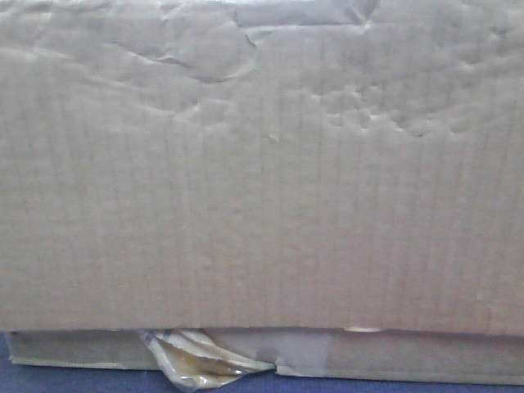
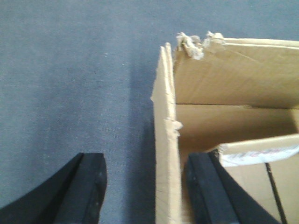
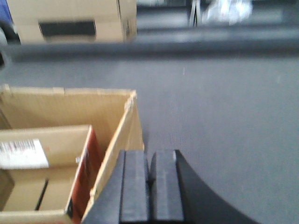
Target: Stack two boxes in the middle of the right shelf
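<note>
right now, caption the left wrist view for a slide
Open left gripper straddling the side wall of an open cardboard box.

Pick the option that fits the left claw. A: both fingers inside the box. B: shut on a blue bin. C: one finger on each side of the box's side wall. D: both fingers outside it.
C: the left claw is open, with the cardboard box wall rising between its two fingers, one outside and one inside.

Brown box (image 1: 262,188), black right tool (image 3: 149,161)
</note>
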Tool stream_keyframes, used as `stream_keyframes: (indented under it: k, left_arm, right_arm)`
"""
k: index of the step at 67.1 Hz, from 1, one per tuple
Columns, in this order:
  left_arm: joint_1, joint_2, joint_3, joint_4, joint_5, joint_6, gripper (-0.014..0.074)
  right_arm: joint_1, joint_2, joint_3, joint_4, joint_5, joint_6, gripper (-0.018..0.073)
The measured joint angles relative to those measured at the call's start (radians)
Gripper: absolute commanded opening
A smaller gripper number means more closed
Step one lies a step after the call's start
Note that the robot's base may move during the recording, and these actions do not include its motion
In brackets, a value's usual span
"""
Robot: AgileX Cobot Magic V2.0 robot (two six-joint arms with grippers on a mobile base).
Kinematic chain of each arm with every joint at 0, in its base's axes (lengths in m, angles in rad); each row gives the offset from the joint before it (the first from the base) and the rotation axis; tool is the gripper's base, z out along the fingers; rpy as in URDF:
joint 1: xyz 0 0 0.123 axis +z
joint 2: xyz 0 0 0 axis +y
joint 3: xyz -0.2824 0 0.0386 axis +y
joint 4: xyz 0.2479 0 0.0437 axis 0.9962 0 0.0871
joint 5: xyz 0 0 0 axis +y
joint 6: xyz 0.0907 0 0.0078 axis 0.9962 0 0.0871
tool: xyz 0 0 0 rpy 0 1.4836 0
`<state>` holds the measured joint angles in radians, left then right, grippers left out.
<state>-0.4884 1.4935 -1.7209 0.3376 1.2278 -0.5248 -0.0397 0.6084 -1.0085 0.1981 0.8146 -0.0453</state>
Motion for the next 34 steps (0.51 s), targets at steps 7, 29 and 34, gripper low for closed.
stream_keyframes:
  k: [7,29,34]
  left_arm:
    - [0.0,0.0,0.0,-0.015,0.0,0.0,0.0298]
    - [0.0,0.0,0.0,-0.017,0.0,0.0,0.0298]
    - [0.0,0.0,0.0,-0.017,0.0,0.0,0.0298]
  right_arm:
    - [0.0,0.16,-0.122,0.001,0.108,0.008,-0.0149]
    - [0.055,0.496,-0.427,-0.184,0.332,0.282,-0.0149]
    - [0.119,0.533,-0.455,-0.252,0.366,0.344,-0.0149]
